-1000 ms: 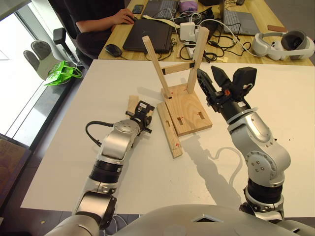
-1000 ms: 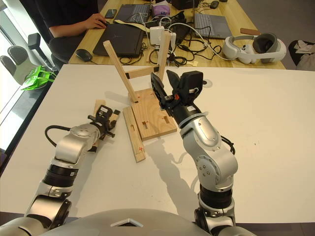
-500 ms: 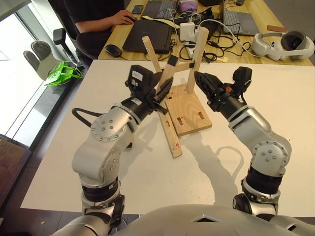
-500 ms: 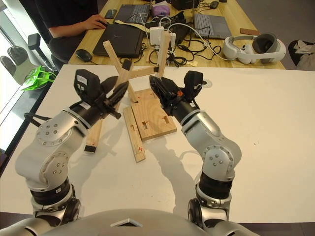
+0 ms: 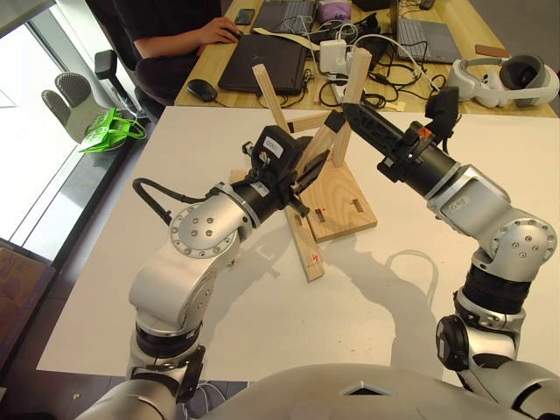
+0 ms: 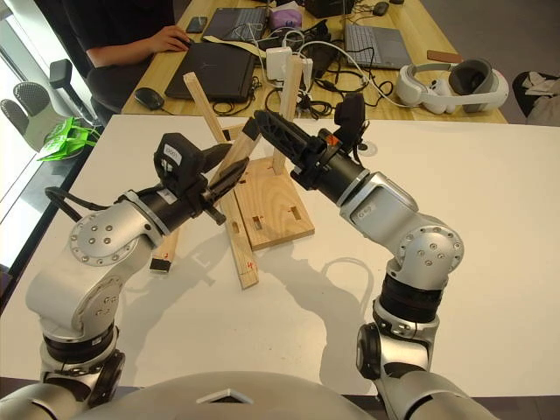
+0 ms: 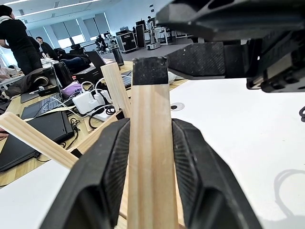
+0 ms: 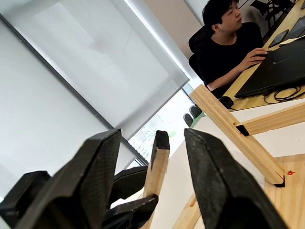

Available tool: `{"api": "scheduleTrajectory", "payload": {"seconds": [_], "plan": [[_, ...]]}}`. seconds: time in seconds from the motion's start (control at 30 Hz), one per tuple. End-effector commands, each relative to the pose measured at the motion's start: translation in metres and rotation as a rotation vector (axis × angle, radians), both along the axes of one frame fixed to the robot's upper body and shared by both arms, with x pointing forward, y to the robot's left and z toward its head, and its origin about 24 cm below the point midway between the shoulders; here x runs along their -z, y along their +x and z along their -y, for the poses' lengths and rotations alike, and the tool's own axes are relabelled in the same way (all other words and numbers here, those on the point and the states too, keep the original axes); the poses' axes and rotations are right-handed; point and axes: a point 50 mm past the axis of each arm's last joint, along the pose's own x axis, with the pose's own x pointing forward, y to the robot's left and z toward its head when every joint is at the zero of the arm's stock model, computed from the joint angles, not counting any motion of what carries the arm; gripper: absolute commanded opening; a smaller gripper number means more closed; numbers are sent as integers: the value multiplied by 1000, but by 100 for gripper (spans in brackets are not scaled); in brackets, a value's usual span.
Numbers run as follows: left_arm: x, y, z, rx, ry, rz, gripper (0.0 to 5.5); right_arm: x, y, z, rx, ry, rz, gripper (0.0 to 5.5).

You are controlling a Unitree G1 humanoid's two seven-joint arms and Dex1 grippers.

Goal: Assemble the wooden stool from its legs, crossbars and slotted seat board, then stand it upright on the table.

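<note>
Both head views have the left gripper (image 5: 311,166) pinching a crossbar (image 5: 325,140) tilted above the seat board (image 5: 341,201) on the surface (image 5: 210,140), its wrist view shows that clamp close up, and the right wrist view catches the right gripper (image 8: 152,136) spread either side of the crossbar's black-capped tip.

Both head eyes looked forward and down over the worktop (image 5: 289,324). The wrist cameras sat close behind the left tool (image 7: 150,124) and right tool (image 8: 151,138), sharing one wooden crossbar (image 8: 155,167).
</note>
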Motion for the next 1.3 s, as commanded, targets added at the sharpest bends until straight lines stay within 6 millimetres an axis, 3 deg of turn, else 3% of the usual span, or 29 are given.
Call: {"api": "scheduleTrajectory", "payload": {"seconds": [0.03,0.2,0.57,0.87,1.1,1.3], "plan": [[-6,-1,3,4,12,39,129,5,0,-3,-1,-20,-23,242],[-8,0,6,15,10,48,129,8,-5,-10,-33,-12,-31,242],[-5,-5,12,75,25,33,129,9,-1,-10,3,-14,-29,43],[-11,-5,6,92,-101,-50,251,8,2,-3,6,-29,-8,40],[-21,3,-8,248,-370,-293,251,-10,1,26,-217,-14,158,40],[-17,-6,4,470,-395,-461,251,-21,-6,25,-487,50,206,40]]}}
